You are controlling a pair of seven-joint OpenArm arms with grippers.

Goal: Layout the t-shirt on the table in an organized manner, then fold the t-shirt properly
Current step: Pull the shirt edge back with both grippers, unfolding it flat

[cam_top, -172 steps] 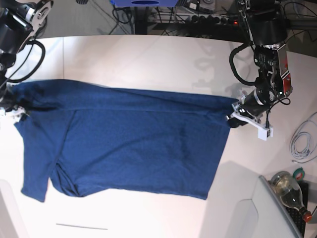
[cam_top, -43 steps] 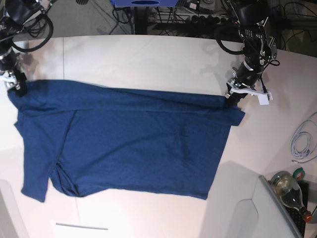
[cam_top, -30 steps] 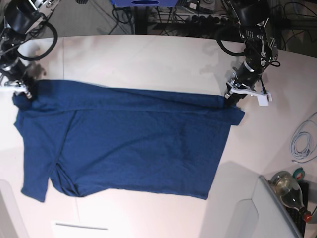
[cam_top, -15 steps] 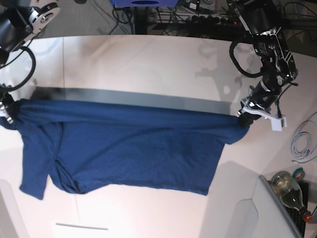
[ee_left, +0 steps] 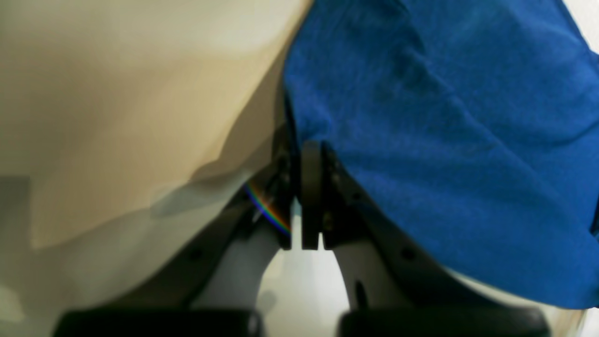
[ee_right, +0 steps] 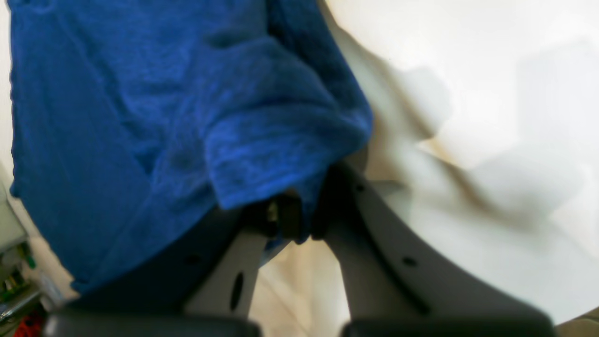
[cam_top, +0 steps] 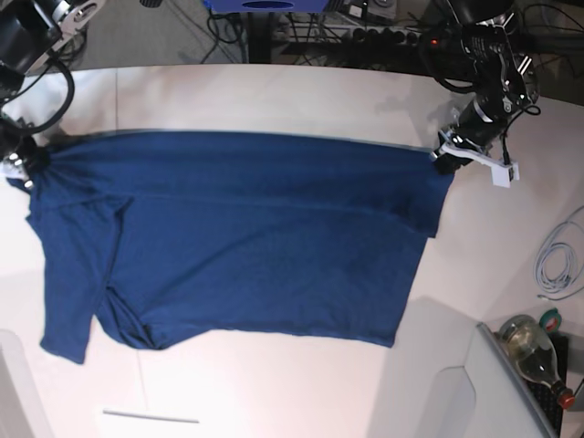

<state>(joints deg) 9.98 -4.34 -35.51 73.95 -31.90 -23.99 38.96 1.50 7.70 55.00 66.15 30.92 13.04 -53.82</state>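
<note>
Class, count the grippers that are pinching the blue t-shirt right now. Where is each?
2. The left gripper pinches the t-shirt at its far right corner; the right gripper pinches its far left corner.

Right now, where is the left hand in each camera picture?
Base view: the left hand is at upper right, shut on the t-shirt corner.
Left wrist view: bottom centre, pinching the cloth edge.
Right wrist view: not in it.
Shared landmark: the blue t-shirt.
</note>
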